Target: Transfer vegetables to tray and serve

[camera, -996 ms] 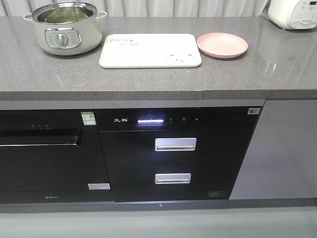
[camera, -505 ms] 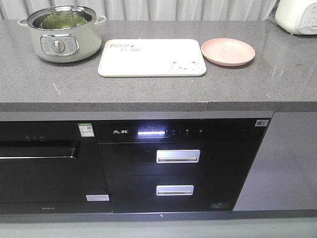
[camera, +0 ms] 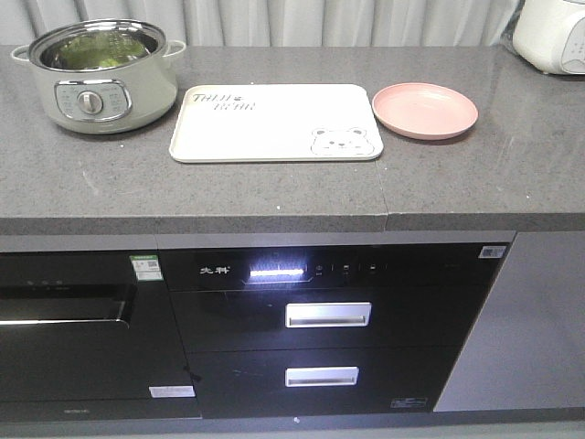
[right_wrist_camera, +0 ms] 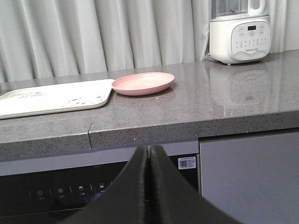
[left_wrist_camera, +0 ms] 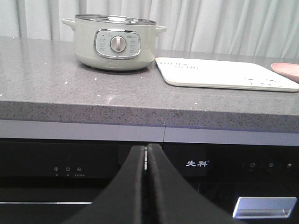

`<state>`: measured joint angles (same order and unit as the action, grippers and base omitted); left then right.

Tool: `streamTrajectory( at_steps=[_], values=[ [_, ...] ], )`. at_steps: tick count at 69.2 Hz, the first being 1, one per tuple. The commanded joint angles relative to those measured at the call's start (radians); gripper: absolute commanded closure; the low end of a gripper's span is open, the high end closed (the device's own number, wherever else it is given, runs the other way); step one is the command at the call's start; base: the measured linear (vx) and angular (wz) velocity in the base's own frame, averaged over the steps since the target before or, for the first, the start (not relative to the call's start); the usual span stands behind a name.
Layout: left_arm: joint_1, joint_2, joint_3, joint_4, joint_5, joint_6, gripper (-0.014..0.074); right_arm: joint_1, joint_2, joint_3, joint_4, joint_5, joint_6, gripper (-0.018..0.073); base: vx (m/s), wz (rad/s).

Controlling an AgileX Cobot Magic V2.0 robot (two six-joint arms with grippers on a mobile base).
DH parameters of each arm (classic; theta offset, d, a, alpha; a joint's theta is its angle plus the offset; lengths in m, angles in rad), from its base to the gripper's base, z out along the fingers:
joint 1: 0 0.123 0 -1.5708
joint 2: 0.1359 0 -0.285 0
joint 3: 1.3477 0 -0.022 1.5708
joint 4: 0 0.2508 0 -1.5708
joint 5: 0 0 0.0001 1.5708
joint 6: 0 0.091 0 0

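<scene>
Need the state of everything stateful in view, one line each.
vegetables: inside the pot, not yet on the tray
pot: on the counter, holds the greens
tray: bare
pink plate: empty
upper drawer: shut
lower drawer: shut
panel display: lit
left gripper: shut, empty
right gripper: shut, empty
</scene>
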<state>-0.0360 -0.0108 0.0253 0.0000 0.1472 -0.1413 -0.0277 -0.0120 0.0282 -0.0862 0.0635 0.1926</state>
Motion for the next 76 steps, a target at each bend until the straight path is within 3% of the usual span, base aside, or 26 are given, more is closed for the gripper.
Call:
streamTrajectory(
  at_steps=[1, 76],
  values=[
    [-0.001, 0.009, 0.021, 0.0, -0.082, -0.004, 0.0602, -0.005, -0.004, 0.014, -0.004, -0.075, -0.011, 0.0561, 0.12, -0.02],
    [-0.001, 0.009, 0.021, 0.0, -0.082, -0.004, 0.0602, -0.005, -0.004, 0.014, -0.004, -0.077, -0.011, 0.0561, 0.11, 0.01]
  ],
)
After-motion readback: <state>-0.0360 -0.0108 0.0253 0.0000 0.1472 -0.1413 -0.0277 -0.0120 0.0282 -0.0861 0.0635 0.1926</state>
